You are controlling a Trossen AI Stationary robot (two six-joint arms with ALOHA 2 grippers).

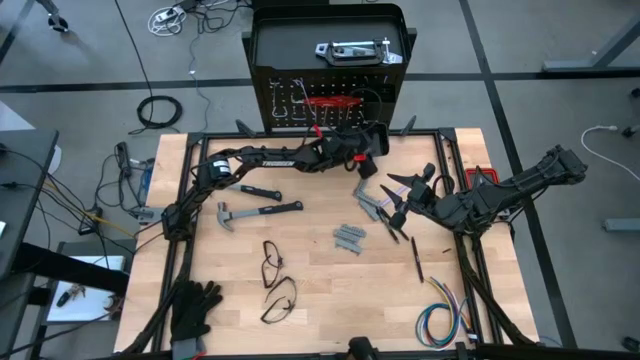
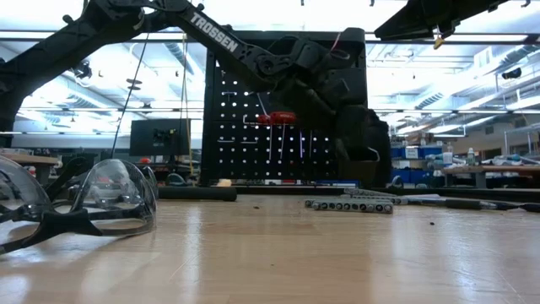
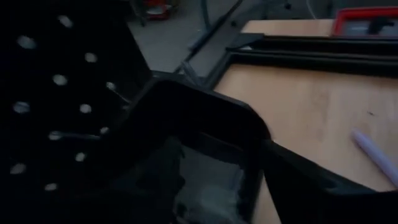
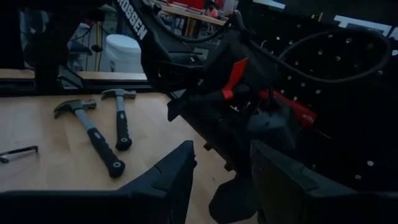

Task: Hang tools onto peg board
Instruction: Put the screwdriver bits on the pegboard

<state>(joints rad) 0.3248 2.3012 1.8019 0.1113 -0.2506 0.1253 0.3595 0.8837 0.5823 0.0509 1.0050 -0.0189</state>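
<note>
Two hammers (image 1: 258,205) lie at nine o'clock on the table, handles across. At twelve, the left gripper (image 1: 375,140), fingers unreadable, meets the peg board (image 1: 300,100). Right gripper (image 1: 400,212), half-spread and empty, waits at three.

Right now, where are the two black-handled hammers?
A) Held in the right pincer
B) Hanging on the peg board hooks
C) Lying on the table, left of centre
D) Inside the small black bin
C: the high view shows both hammers lying flat on the wooden table, left of centre and apart from the peg board; the right wrist view shows them side by side on the wood too.
</note>
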